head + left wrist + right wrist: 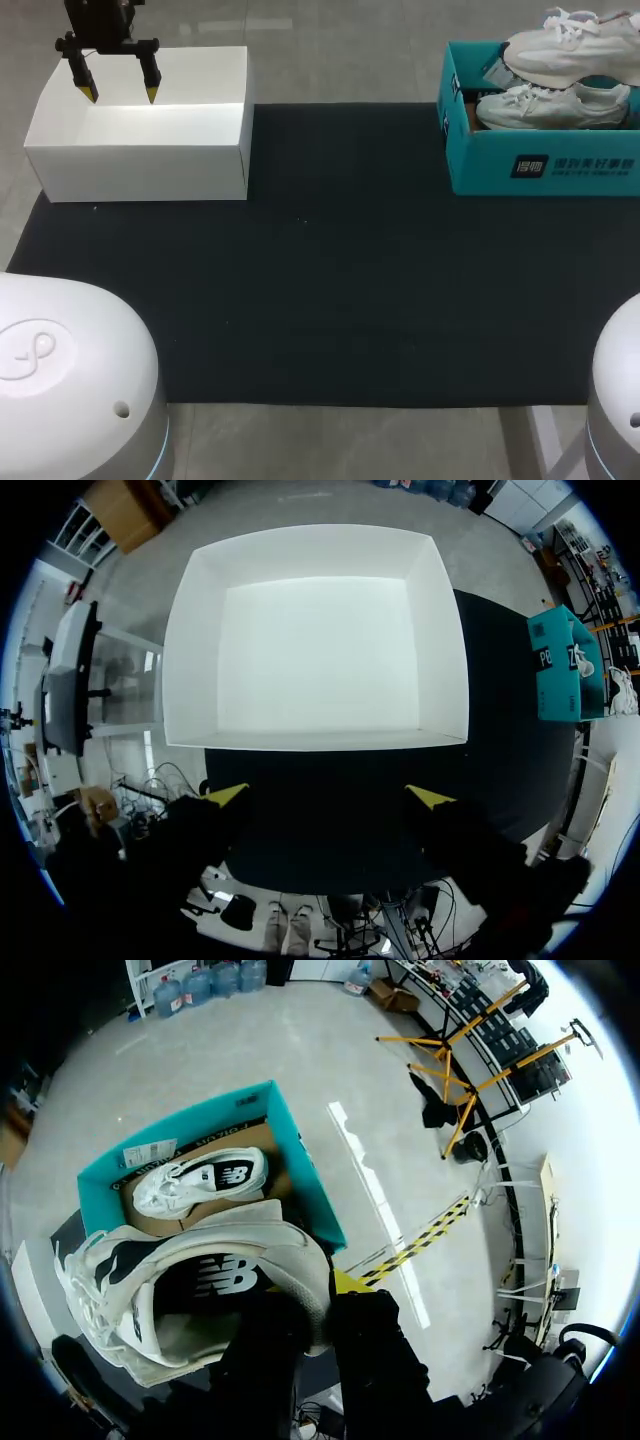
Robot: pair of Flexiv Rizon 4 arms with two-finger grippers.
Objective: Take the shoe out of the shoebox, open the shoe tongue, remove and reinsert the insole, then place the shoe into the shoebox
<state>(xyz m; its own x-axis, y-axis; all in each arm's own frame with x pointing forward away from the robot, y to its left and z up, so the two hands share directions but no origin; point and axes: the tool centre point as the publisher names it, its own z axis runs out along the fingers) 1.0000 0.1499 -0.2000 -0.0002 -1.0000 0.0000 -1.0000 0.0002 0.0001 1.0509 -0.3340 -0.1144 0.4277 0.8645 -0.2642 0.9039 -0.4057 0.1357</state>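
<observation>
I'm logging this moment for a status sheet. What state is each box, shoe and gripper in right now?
white cardboard box: open-topped, empty.
teal cardboard shoebox: open, one shoe inside.
lower white sneaker: lying in the shoebox.
upper white sneaker: held by its heel above the shoebox.
right gripper: shut on the upper white sneaker's heel.
left gripper: open, empty, over the white cardboard box.

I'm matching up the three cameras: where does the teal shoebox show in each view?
Head view: the shoebox stands at the far right corner of the mat.
Left wrist view: the shoebox is far off, beyond and to one side of the white box.
Right wrist view: the shoebox is ahead of the right gripper, beneath the shoe it holds.
Shared landmark: the mat, in the head and left wrist views.
</observation>
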